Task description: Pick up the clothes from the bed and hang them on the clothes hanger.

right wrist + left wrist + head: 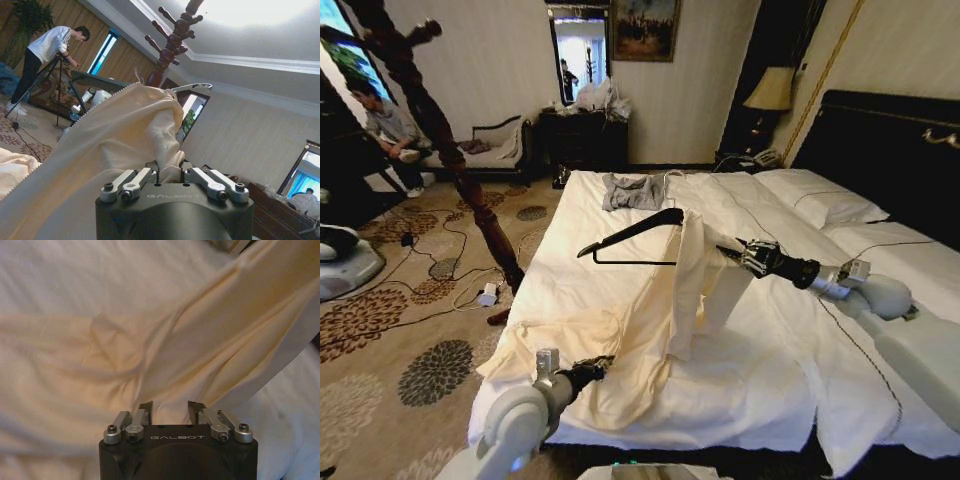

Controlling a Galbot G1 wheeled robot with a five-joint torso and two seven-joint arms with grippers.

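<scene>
The black clothes hanger (632, 234) hangs in the air above the white bed (770, 360). Its far end is inside the cream shirt (660, 300), which drapes from there down onto the sheet. My right gripper (738, 254) is shut on that covered end; in the right wrist view (170, 172) the fabric (115, 130) rises from its fingers and the hanger's hook (192, 87) pokes out above. My left gripper (596, 367) is low at the bed's front edge, open (170, 410), with the shirt's lower fabric (125, 355) just beyond its fingertips.
A small grey folded garment (632, 190) lies at the bed's far end. The dark turned-wood coat stand (450, 150) leans beside the bed's left side. Cables and a power strip (485, 295) lie on the patterned carpet. Black headboard (890, 150) on the right.
</scene>
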